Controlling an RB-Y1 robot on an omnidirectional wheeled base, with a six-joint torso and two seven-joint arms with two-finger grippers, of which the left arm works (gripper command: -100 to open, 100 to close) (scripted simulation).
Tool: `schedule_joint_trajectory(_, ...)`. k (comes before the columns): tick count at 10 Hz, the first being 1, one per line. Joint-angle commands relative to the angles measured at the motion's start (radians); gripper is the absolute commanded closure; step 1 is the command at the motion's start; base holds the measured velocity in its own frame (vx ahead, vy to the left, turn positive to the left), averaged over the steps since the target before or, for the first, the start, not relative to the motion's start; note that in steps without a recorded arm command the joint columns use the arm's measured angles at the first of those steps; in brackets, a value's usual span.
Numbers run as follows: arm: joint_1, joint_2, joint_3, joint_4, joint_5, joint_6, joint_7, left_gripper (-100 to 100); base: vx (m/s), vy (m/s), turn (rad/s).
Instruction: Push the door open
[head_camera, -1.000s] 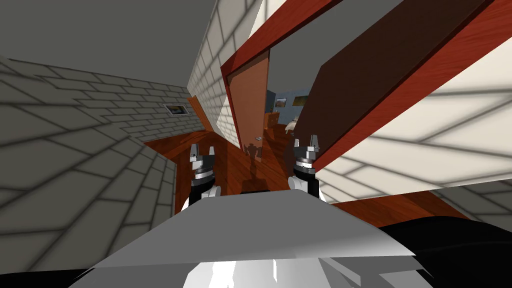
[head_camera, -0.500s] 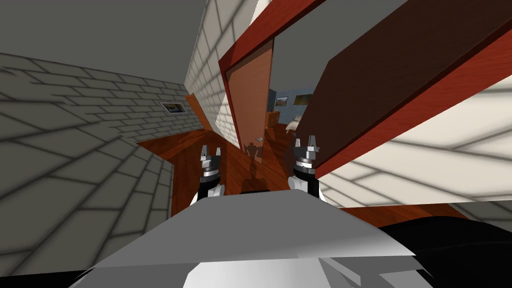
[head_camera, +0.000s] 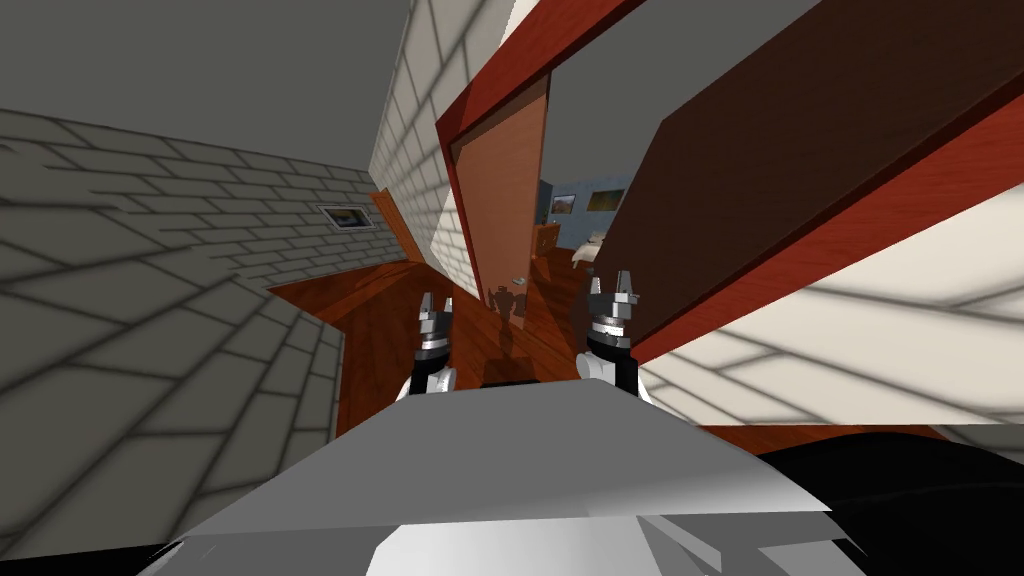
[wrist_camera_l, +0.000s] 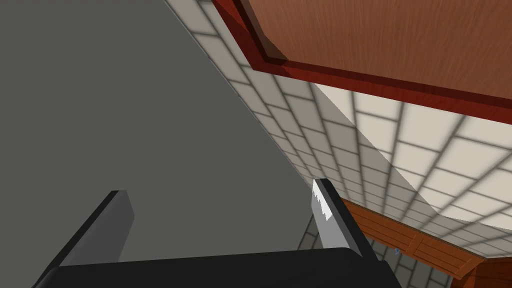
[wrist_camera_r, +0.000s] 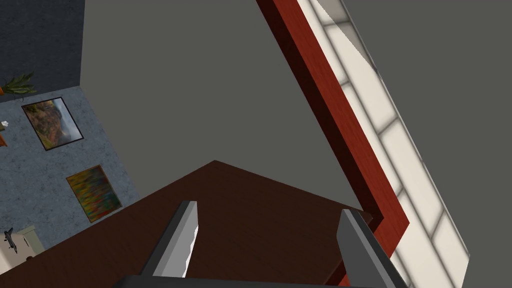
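Observation:
The door (head_camera: 505, 190) is an orange-brown panel standing ajar in a red frame (head_camera: 455, 135), with a small metal handle (head_camera: 518, 279) low on its edge. My left gripper (head_camera: 437, 305) is open, just left of the door's lower part. In the left wrist view its fingers (wrist_camera_l: 218, 190) stand apart, with the door panel (wrist_camera_l: 375, 35) and red frame (wrist_camera_l: 350, 75) off to one side. My right gripper (head_camera: 612, 285) is open beside a dark brown panel (head_camera: 760, 170) on the right of the opening. In the right wrist view its fingers (wrist_camera_r: 268, 210) point at that dark panel (wrist_camera_r: 250, 235).
Through the gap a room shows, with a blue wall and pictures (head_camera: 600, 200), a dresser (head_camera: 545, 238) and a bed (head_camera: 590, 248). White tiled walls (head_camera: 420, 150) flank the frame, and a grey tiled wall (head_camera: 150, 300) is on my left. The floor (head_camera: 380, 300) is red-brown wood.
My left gripper has swung right, toward the door's lower edge. The whole view has shifted slightly as I moved. The right gripper holds its place.

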Motion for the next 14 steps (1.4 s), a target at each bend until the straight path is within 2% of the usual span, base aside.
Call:
schedule_joint_trajectory(1,-0.021,0.004,-0.02,0.044,-0.001,-0.005,-0.003,-100,0.104,-0.005,0.001)
schedule_joint_trajectory(6,-0.092,0.023,-0.079,0.189,0.003,-0.025,-0.005,-100,0.101,0.014,-0.002)
schedule_joint_trajectory(7,-0.092,0.023,-0.079,0.196,0.003,-0.025,-0.005,-100,0.058,0.001,-0.001)
schedule_joint_trajectory(12,-0.17,0.038,-0.145,0.355,0.008,-0.048,-0.006,-100,0.085,0.009,-0.002)
schedule_joint_trajectory(13,-0.17,0.038,-0.145,0.365,0.008,-0.048,-0.006,-100,0.079,0.014,-0.003)
schedule_joint_trajectory(14,-0.187,0.04,-0.159,0.4,0.009,-0.052,-0.007,-100,0.056,0.008,0.002)
